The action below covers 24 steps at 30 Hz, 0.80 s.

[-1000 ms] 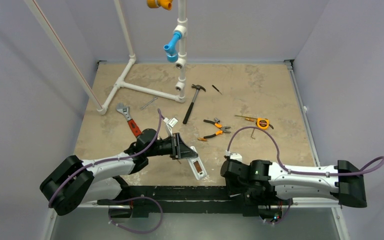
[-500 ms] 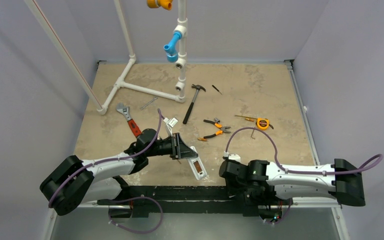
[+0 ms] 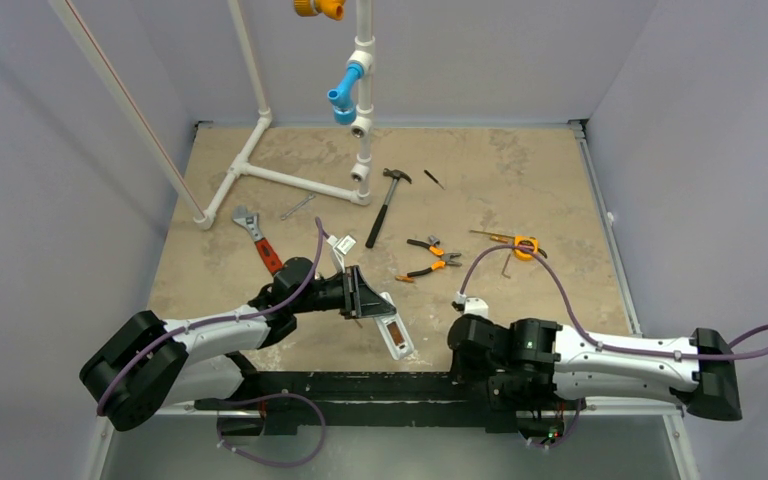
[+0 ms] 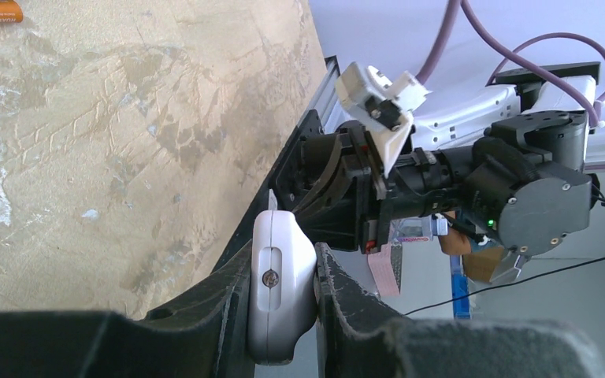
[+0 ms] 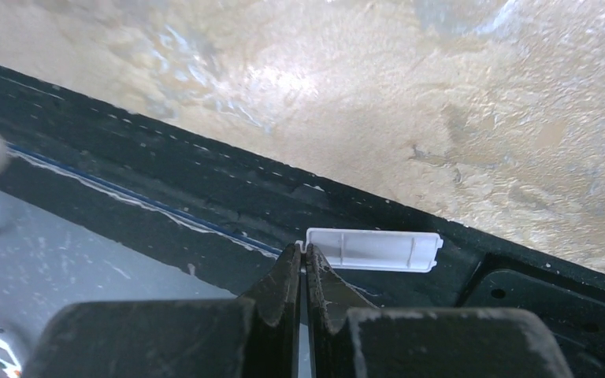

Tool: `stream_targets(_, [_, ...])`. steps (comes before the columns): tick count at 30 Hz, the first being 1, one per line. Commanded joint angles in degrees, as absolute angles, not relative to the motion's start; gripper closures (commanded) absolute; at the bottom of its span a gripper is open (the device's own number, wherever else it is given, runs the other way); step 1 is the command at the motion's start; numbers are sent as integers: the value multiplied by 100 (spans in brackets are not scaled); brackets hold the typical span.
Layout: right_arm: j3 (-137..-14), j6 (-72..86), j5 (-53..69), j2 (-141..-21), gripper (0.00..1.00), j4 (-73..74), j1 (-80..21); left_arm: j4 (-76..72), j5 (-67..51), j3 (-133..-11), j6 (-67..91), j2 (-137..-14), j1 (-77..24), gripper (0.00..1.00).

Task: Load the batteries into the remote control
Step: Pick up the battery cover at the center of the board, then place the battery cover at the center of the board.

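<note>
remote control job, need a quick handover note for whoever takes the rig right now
Left pincer: shut on the remote control, recess facing up, by the table's near edge.
Right pincer: shut, tips at one end of a small white cover held up just above the black rail.
Done: the batteries show orange in the recess.
Left: cover not on the remote.
</note>
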<state>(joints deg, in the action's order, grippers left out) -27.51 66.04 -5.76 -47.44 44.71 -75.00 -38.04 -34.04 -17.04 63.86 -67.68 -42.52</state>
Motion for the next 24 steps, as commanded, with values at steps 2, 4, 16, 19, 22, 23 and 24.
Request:
stream_targets(2, [-3265, 7037, -1866, -4346, 100, 4711, -7518, -4131, -3393, -1705, 6337, -6666, -4280, 100])
stream_targets(4, [-3463, 7161, -2582, -4291, 100, 4774, -7506, -4116, -3393, -1705, 6341, -6643, -4280, 100])
stream_targets(16, [-3224, 7333, -4303, -4729, 100, 2420, -5663, -3390, -3321, -1705, 6181, -6103, -4280, 100])
stream_targets(19, [-3175, 7162, -3537, -5318, 100, 1607, -4850, -2886, -3221, -1724, 5979, -5786, -4280, 100])
stream_targets(22, [-3263, 7189, -2862, -6044, 100, 962, -4383, -2215, -3059, -1784, 5747, -5413, -4281, 100])
stream_targets(23, [-3295, 7219, -2701, -6275, 100, 753, -4269, -2019, -3012, -1804, 5686, -5294, -4282, 100])
stream_targets(24, [-3323, 7268, -2582, -6485, 100, 568, -4189, -1847, -2968, -1813, 5637, -5183, -4280, 100])
